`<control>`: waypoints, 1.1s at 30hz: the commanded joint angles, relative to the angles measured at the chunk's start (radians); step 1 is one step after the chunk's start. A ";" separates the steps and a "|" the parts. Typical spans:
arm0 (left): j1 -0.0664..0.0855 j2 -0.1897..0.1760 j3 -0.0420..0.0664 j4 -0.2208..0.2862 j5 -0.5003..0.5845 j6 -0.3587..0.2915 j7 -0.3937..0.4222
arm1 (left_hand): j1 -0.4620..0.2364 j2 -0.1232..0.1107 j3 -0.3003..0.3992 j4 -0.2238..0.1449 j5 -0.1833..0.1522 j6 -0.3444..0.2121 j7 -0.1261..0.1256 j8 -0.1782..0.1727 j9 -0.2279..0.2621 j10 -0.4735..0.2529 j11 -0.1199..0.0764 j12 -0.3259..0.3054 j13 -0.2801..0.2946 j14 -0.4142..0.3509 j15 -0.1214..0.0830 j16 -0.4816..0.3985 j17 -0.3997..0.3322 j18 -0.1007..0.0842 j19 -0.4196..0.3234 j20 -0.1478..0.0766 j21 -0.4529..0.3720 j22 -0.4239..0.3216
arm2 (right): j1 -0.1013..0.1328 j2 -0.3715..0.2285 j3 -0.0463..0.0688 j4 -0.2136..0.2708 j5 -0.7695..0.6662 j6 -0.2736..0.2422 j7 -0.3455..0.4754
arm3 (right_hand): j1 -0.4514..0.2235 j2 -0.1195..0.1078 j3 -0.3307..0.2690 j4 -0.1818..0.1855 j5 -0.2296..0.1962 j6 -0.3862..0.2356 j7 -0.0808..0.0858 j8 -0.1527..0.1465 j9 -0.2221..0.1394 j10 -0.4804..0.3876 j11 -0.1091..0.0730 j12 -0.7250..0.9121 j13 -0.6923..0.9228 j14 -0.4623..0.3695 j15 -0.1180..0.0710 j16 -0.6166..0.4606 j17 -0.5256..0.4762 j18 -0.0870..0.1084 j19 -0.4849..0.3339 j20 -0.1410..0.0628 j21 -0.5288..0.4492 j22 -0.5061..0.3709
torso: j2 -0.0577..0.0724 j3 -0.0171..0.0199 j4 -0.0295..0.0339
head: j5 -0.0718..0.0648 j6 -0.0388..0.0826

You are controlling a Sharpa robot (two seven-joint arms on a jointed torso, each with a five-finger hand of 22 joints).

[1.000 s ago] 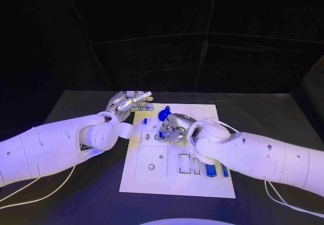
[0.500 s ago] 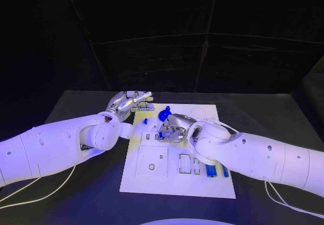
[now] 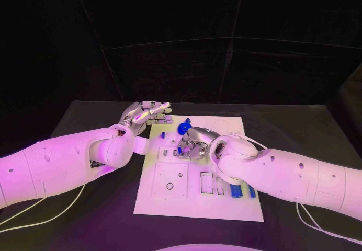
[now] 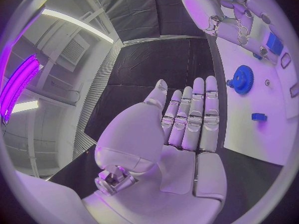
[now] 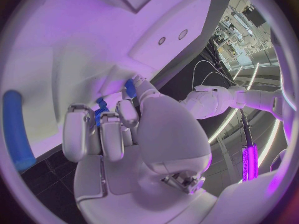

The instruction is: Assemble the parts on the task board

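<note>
Task board, the white plate, is seen lying flat in the middle of the black surface, and work is being done at its far half, where the right hand is bent down over a row of small slots with its fingers curled in; from the right wrist view a small blue part is seen at the fingertips, so a part is judged to be pinched and an insertion step is judged to be in hand, though whether it is already seated cannot be told. The blue gear is seen standing on the board just beyond that hand, and two blue rods are seen lying near the board's right edge beside the right forearm, apparently not yet placed. The left hand is held flat and released at the board's far left corner, fingers straight and side by side, nothing in it, as the left wrist view confirms; it does not touch the board's edge. For the next move, a clean let-go is judged to be needed, with the part kept upright. Much is hidden: the slot under the right hand is covered by its own fingers, the part's shape is too small to make out, and part of the board's right side is cut off by the right arm
</note>
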 commanded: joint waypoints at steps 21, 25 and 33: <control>0.002 0.001 0.001 -0.002 0.000 0.008 0.005 | 0.001 0.005 0.004 -0.005 0.005 -0.001 0.003 -0.008 -0.001 0.003 0.003 -0.008 -0.002 0.001 -0.001 -0.006 0.003 0.012 0.005 0.000 -0.005 -0.001 | -0.008 -0.006 -0.005 0.009 -0.001 -0.095 -0.004 | -0.034 -0.049 -0.068 0.034 -0.018 -0.096 0.021 -0.031 -0.004 -0.057 0.021 -0.060 -0.052 0.081 0.024 -0.010 0.166 -0.010 -0.001 0.019 -0.006 -0.001 | -0.001 0.0010 -0.0005 | 0.000 -0.001; 0.002 -0.001 0.001 -0.007 0.000 0.009 0.006 | 0.004 0.009 0.008 -0.009 0.005 0.009 -0.008 -0.004 0.001 0.015 -0.004 -0.004 -0.001 0.003 -0.003 -0.007 0.006 0.013 0.006 -0.001 -0.005 -0.001 | -0.008 -0.014 -0.005 0.017 0.008 -0.110 0.017 | -0.031 -0.049 -0.069 0.036 -0.018 -0.101 0.022 -0.032 -0.004 -0.056 0.022 -0.057 -0.051 0.081 0.025 -0.010 0.166 -0.010 -0.001 0.020 -0.006 -0.001 | 0.000 0.0014 -0.0001 | 0.002 0.002; 0.002 -0.005 0.001 -0.012 -0.008 0.023 -0.018 | -0.008 0.015 0.011 -0.010 0.005 0.044 -0.026 0.001 0.002 0.088 -0.035 0.007 0.003 0.156 -0.051 0.064 0.057 0.014 0.111 -0.047 0.060 0.029 | -0.003 -0.091 -0.003 0.092 0.085 -0.151 0.226 | -0.031 -0.052 -0.083 0.053 -0.025 -0.112 0.025 -0.028 -0.003 -0.051 0.025 -0.044 -0.043 0.083 0.029 -0.005 0.175 -0.011 0.003 0.023 -0.001 0.008 | -0.003 -0.0008 -0.0032 | -0.001 0.012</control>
